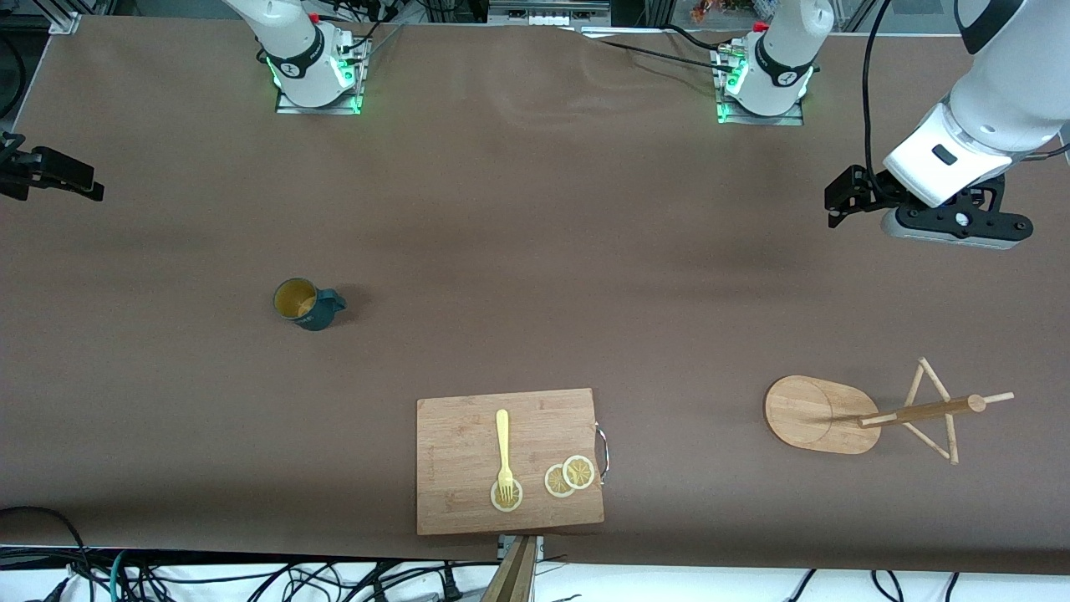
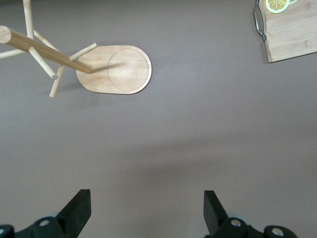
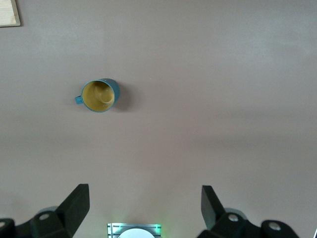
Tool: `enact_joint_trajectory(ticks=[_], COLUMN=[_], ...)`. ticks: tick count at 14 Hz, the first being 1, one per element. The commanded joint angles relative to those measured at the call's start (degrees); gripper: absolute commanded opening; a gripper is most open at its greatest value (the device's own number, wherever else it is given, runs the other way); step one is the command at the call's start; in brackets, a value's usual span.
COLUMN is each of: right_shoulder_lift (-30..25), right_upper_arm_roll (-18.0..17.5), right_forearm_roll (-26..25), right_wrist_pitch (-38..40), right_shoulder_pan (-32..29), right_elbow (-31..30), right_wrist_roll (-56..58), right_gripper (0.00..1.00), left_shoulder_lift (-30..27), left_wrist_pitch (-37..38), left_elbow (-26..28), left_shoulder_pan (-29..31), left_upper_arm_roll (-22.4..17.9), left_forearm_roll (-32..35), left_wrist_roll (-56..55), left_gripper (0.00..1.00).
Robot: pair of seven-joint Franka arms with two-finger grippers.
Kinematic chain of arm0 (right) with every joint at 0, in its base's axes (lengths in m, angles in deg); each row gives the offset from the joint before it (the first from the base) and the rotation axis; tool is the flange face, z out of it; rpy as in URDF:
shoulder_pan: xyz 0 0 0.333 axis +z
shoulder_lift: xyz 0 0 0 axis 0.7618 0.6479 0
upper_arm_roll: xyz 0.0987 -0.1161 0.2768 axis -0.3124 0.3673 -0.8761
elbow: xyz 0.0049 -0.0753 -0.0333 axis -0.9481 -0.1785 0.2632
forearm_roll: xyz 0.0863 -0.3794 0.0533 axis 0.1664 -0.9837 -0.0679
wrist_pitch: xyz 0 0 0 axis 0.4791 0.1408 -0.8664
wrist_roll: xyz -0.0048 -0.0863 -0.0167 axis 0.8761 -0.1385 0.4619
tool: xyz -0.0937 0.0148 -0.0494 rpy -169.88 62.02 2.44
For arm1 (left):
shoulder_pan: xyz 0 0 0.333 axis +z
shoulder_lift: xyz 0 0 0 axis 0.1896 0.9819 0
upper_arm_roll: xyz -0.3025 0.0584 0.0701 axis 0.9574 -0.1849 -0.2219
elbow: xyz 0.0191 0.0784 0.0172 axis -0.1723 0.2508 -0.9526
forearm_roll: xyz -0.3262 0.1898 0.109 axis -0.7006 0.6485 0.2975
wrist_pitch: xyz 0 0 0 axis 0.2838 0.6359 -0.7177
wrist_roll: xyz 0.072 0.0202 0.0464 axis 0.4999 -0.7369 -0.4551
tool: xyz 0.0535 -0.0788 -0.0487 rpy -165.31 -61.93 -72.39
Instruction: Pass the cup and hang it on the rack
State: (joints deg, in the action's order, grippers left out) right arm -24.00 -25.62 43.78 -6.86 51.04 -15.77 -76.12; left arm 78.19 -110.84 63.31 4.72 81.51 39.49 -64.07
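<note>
The dark teal cup point(image 1: 306, 304) stands upright on the table toward the right arm's end, its yellowish inside showing; it also shows in the right wrist view point(image 3: 99, 95). The bamboo rack point(image 1: 869, 414) stands toward the left arm's end on its oval base, and shows in the left wrist view point(image 2: 115, 69). My left gripper point(image 1: 848, 199) hangs high over bare table, open and empty point(image 2: 147, 208). My right gripper point(image 1: 50, 176) hangs high at the table's right-arm end, open and empty point(image 3: 144, 206), well apart from the cup.
A wooden cutting board point(image 1: 510, 460) lies at the table's near edge between cup and rack, with a yellow fork point(image 1: 503, 447) and lemon slices point(image 1: 570, 477) on it. Its corner shows in the left wrist view point(image 2: 292, 34). The arm bases point(image 1: 318, 75) stand at the table's edge farthest from the front camera.
</note>
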Motion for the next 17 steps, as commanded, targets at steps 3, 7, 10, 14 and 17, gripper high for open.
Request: enact_joint_trajectory(ticks=[3,7,10,14,17], right_shoulder_lift=[-0.3,-0.3,-0.4,-0.3,-0.3], right_upper_arm_roll=[-0.7,-0.6,-0.6,-0.5,-0.6], right_forearm_roll=[0.2,0.9,0.9,0.9,0.9], right_wrist_pitch=[-0.2,-0.2,-0.3,-0.2,-0.8], right_shoulder_pan=[-0.5,-0.5,-0.5,-0.6,-0.6], right_elbow=[-0.3,-0.3,-0.2,-0.3,-0.2], right_wrist_roll=[-0.6,-0.6,-0.6,-0.6,-0.4], right_gripper=[1.0,1.0,1.0,1.0,1.0], left_shoulder_lift=[0.2,1.1,1.4,2.5,2.7], left_wrist_pitch=[1.4,1.0,0.8,0.9,0.8], left_elbow=[-1.0,-1.2,-1.3,-2.9,-3.0], left_shoulder_pan=[0.5,0.5,0.5,0.2,0.3], left_upper_arm_roll=[0.2,0.2,0.2,0.3,0.3], left_forearm_roll=[-0.8,-1.1,-1.2,-1.2,-1.2], left_wrist_roll=[1.2,1.0,1.3,1.3,1.1], left_gripper=[1.0,1.0,1.0,1.0,1.0])
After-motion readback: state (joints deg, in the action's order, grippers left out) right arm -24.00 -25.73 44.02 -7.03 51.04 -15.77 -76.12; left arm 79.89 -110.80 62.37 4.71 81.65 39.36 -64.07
